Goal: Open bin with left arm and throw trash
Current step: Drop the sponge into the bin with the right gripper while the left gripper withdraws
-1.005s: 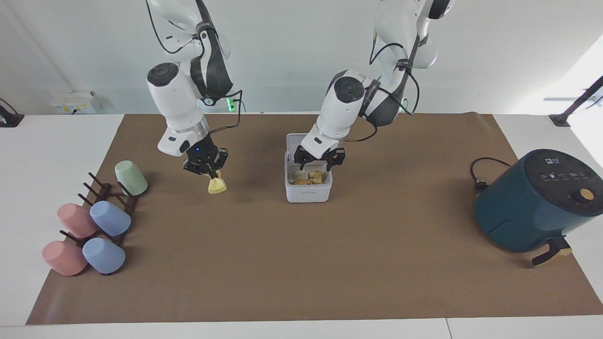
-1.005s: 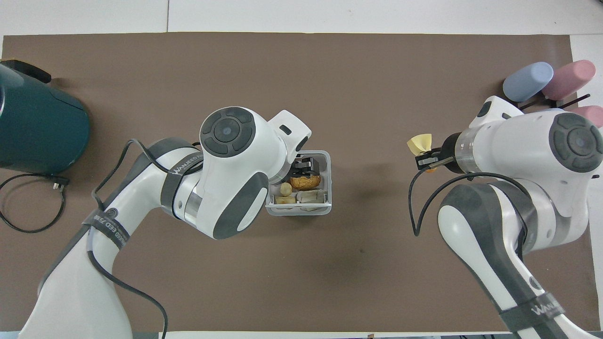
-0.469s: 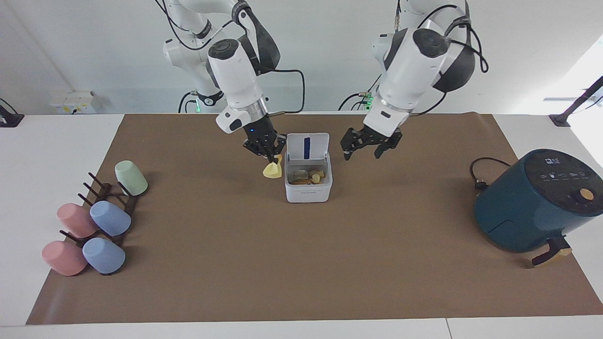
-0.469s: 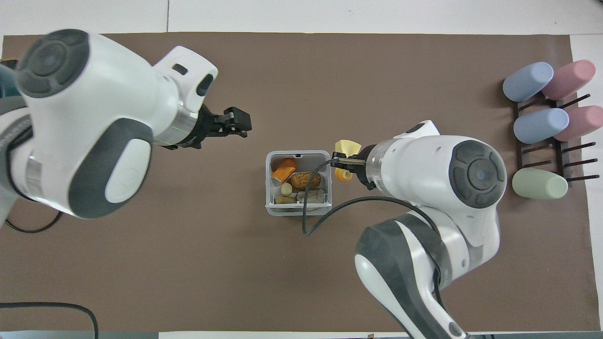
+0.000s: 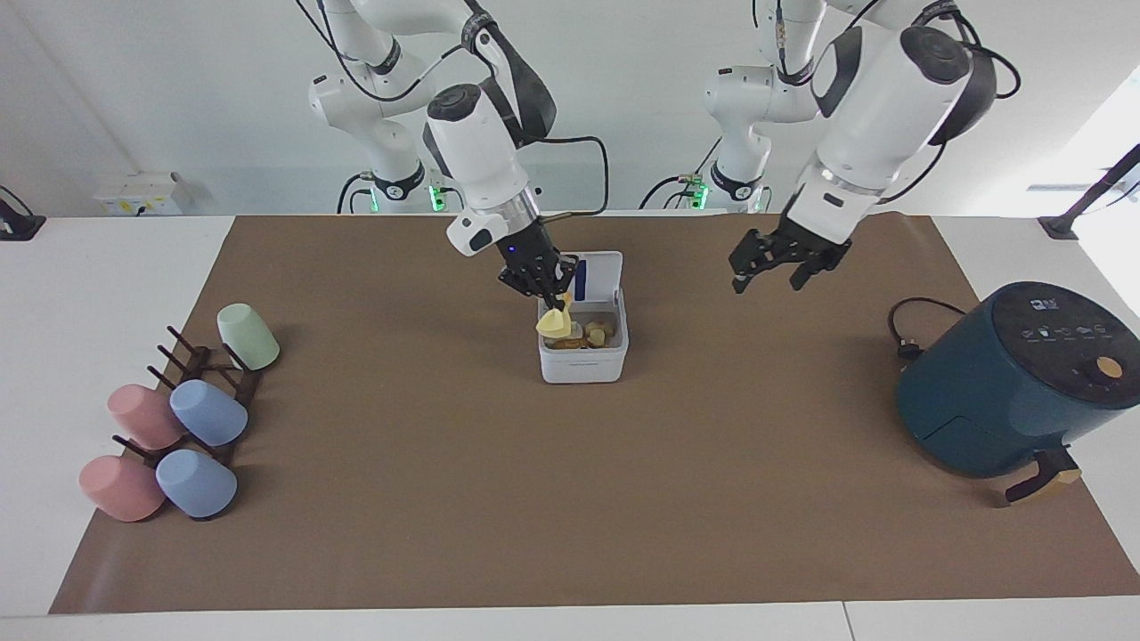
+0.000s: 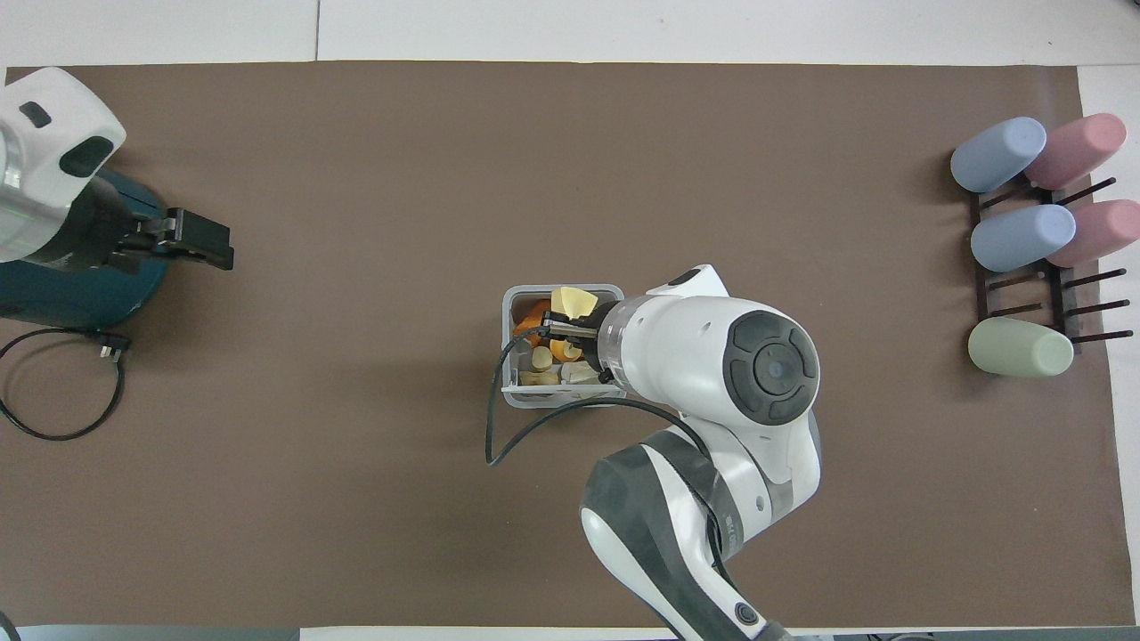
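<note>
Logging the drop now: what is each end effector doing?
Left end effector: open, empty, over the mat.
Right end effector: shut on yellow scrap, over the open bin.

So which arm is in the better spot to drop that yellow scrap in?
The right one. Its gripper holds the yellow scrap right over the open bin. The left gripper hangs open over bare mat, nearer the air fryer.

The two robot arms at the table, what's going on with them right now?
The bin stands open, lid up, with scraps already inside. The right gripper holds a pale yellow scrap over the open bin, apparently about to drop it in. The left gripper hangs open and empty over the mat between the bin and the air fryer, moving away from the bin.
</note>
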Controlling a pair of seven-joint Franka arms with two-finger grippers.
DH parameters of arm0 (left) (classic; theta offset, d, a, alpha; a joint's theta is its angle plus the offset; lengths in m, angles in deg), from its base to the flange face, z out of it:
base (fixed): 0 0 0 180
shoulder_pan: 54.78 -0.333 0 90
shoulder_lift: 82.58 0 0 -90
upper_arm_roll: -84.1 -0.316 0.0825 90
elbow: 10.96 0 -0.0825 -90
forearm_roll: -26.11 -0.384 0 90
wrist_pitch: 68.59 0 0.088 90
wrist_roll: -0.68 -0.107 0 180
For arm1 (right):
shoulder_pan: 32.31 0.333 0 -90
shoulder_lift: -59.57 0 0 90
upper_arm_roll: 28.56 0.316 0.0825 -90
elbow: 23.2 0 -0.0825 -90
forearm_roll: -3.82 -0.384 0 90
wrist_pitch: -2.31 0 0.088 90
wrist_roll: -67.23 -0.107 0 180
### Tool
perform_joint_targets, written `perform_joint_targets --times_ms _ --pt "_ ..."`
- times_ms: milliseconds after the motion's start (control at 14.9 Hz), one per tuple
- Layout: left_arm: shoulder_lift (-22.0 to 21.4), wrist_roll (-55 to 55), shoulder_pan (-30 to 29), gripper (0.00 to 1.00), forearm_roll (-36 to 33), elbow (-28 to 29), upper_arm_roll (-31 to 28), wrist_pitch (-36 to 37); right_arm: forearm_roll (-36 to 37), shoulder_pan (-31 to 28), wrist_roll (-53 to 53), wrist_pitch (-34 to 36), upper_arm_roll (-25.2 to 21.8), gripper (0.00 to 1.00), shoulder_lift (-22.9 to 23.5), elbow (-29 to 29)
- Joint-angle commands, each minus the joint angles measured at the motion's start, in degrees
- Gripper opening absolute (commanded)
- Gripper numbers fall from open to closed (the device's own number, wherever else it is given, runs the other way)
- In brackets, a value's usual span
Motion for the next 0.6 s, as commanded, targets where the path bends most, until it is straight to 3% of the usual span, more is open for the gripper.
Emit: perform_joint_targets --times_ms 0,402,536 --pt "-3.4 -4.9 -3.4 1.00 -1.6 1.2 0.6 3.8 -1.1 -0.2 -0.4 0.4 -0.1 1.00 -0.3 -0.2" --pt "-4.0 -3.6 -2.9 1.00 -4.6 -3.7 1.0 10.4 0.0 -0.4 -0.4 3.3 -0.2 1.00 -0.1 -1.4" --pt "-4.2 -3.3 -2.7 1.00 -4.4 -3.2 0.9 10.9 3.7 -1.2 0.0 8.5 -0.4 1.00 -0.1 -3.8"
